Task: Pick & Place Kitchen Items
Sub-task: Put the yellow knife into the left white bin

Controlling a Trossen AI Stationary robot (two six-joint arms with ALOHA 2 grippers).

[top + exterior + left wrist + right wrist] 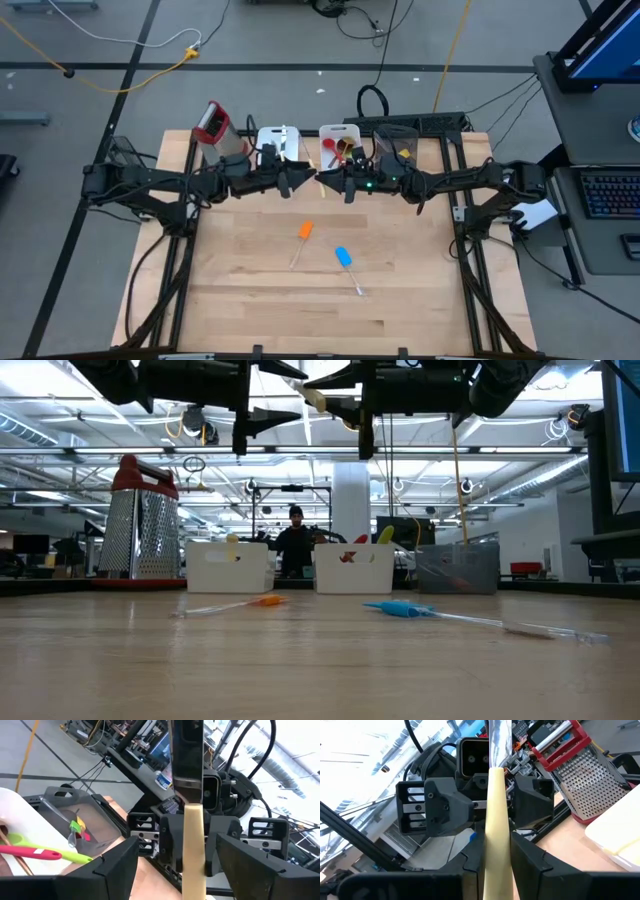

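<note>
A cream-handled knife [496, 815] with a steel blade [186, 755] hangs high over the table's far middle, between my two grippers, which face each other. My right gripper [497, 867] comes from the table's right and is shut on its handle. My left gripper [177, 852] comes from the left and is open. Its fingers [115, 870] stand on either side of the handle with clear gaps. An orange spatula [303, 232] and a blue spatula [345, 260] lie flat on the wooden table. My right gripper pinches the knife's cream handle [497, 852] between its two fingers, which come in about level from the table's right. The knife is lifted well clear of the table, with its blade pointing up and toward the table's far edge.
Along the far edge stand a metal box grater [212, 125], two white bins [280, 142] [338, 145] and a clear bin [400, 145]. One white bin holds red and green utensils [35, 851]. A person [295, 540] stands beyond the table. Bare wood lies near the front edge.
</note>
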